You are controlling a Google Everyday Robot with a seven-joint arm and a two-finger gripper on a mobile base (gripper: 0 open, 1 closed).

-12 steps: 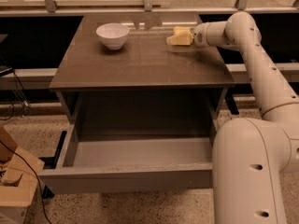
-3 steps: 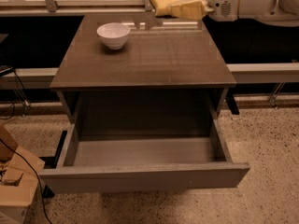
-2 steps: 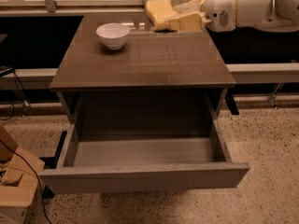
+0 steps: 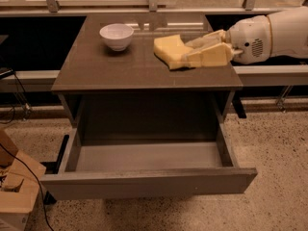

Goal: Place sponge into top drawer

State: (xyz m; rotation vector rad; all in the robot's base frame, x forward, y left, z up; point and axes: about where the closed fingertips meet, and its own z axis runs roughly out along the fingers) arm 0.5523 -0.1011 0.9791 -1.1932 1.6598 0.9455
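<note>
The pale-yellow sponge (image 4: 170, 50) is held in the air above the cabinet top (image 4: 120, 66), right of its middle. My gripper (image 4: 195, 53) reaches in from the right and is shut on the sponge, its yellowish fingers (image 4: 214, 55) clamped on the sponge's right end. The top drawer (image 4: 144, 179) is pulled wide open below the cabinet top, and its inside is bare. The sponge hangs over the cabinet top, behind the drawer's opening.
A white bowl (image 4: 116, 35) stands on the cabinet top at the back left. A cardboard box (image 4: 14, 186) sits on the speckled floor at the lower left. A ledge with a railing runs behind the cabinet.
My gripper with the sponge has come up and forward, from just above the cabinet top to higher over it. Four seconds ago the sponge lay on the top.
</note>
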